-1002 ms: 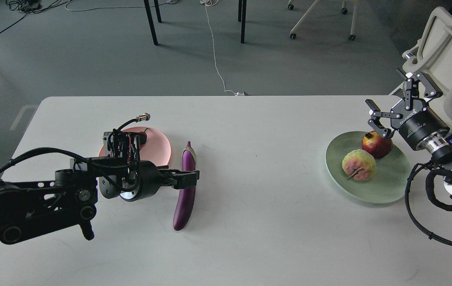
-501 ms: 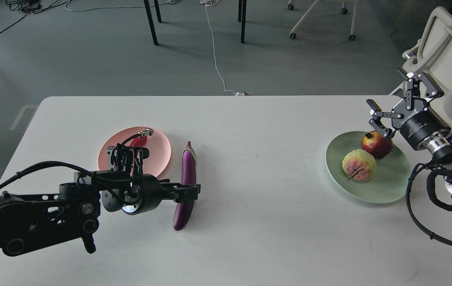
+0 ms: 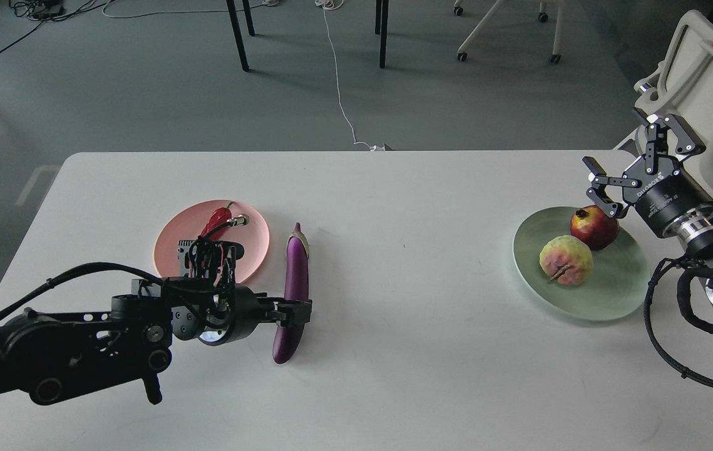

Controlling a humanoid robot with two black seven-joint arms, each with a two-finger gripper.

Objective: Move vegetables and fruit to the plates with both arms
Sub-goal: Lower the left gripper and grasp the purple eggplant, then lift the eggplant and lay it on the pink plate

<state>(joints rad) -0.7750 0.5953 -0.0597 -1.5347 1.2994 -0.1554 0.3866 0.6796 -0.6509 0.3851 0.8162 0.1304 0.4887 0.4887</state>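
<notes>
The purple eggplant lies lengthwise on the white table, just right of the pink plate. The red chili pepper lies on the pink plate. My left gripper reaches from the left across the eggplant's lower half, low over it; its dark fingers cannot be told apart. The pomegranate and the bumpy yellow-green, pink-tinged fruit sit on the green plate. My right gripper is open and empty, just above and right of the pomegranate.
The white table spans the view, with bare surface between the two plates. A white chair stands behind my right arm. Table and chair legs and a cable are on the grey floor beyond the far edge.
My left arm has sunk lower and nearer, bringing its gripper down the eggplant and uncovering the chili on the pink plate. My right gripper has drifted slightly right, still open.
</notes>
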